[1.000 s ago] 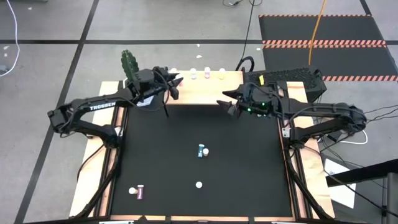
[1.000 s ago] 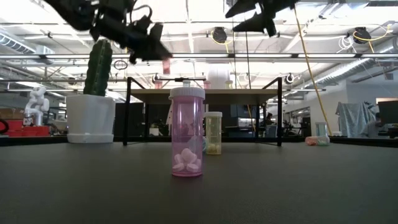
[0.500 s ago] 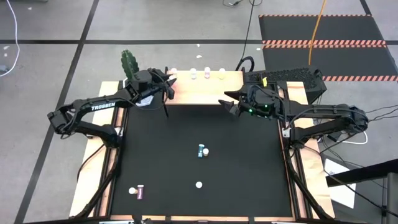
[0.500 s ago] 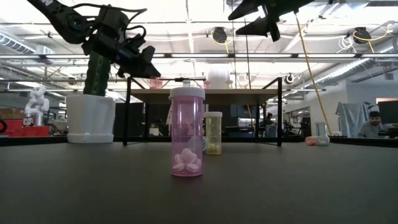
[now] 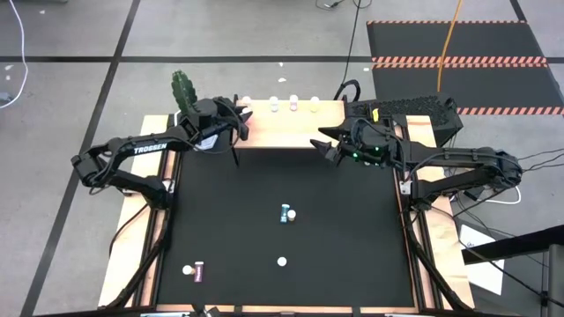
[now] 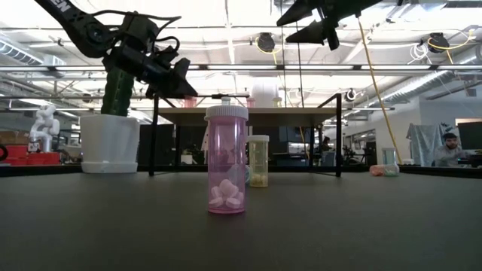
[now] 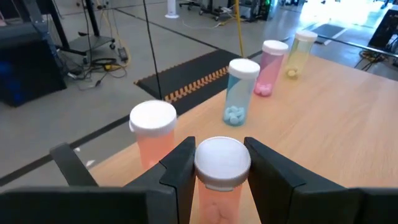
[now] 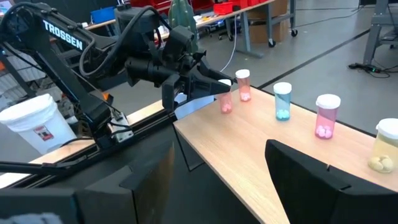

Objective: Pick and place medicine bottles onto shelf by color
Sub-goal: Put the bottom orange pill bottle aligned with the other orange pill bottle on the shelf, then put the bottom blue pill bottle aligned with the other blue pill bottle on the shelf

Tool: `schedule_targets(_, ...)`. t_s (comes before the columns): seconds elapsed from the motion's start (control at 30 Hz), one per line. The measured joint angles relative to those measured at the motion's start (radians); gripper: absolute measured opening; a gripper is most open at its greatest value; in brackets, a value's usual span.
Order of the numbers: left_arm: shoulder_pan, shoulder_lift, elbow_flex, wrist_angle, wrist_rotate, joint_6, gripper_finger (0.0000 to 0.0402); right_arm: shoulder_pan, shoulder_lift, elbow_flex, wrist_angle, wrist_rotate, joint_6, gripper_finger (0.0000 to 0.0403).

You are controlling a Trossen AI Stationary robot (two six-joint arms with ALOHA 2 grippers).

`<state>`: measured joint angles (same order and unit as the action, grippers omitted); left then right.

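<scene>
My left gripper (image 5: 239, 118) is over the left end of the light wooden shelf (image 5: 291, 130) at the table's far edge, shut on a pale orange medicine bottle with a white cap (image 7: 222, 163). Behind it, an orange (image 7: 153, 132), a blue (image 7: 239, 92), a pink (image 7: 271, 62) and a yellow bottle (image 7: 302, 50) stand upright in a row on the shelf top. My right gripper (image 5: 323, 148) hovers open over the shelf's right part, holding nothing. Five more bottles (image 5: 286, 213) (image 5: 282, 261) (image 5: 194, 270) are on the black mat. My left gripper pinches the orange bottle at its white cap and neck (image 7: 201, 167), one finger (image 7: 179, 171) on each side. The fingers reach nearly level from the table's left. The bottle stays upright; whether its base touches the shelf top cannot be told.
A white pot with a green cactus (image 5: 182, 90) stands just left of the shelf, close to my left arm. In the low view a pink bottle (image 6: 226, 160) and a yellowish one (image 6: 258, 160) stand upright on the mat before the shelf's black legs (image 6: 154, 135).
My left gripper has sunk toward the shelf top and gone a little toward the table's left edge, carrying the orange bottle upright; the grip is unchanged.
</scene>
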<state>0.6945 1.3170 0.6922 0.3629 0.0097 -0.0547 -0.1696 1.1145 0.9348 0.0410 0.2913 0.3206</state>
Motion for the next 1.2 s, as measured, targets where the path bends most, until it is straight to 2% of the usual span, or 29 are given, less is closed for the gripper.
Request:
schedule_targets(0.3, 0.001, -0.001, 0.001, -0.017, 0.0, 0.005, 0.0136, 0.0, 0.0, 0.0, 0.0, -0.003, -0.003, 0.0247)
schedule_targets(0.73, 0.001, -0.014, 0.0, -0.024, -0.01, 0.051, 0.0268, 0.0, 0.0, 0.0, 0.0, -0.007, -0.001, 0.0247)
schedule_targets(0.97, -0.002, -0.093, 0.0, -0.074, -0.001, 0.029, 0.031, 0.0, 0.0, 0.0, -0.001, -0.01, 0.011, 0.0247)
schedule_targets(1.2, -0.061, -0.257, 0.0, -0.222, -0.01, 0.057, 0.0327, 0.008, 0.0, 0.0, -0.007, -0.091, 0.024, 0.0247)
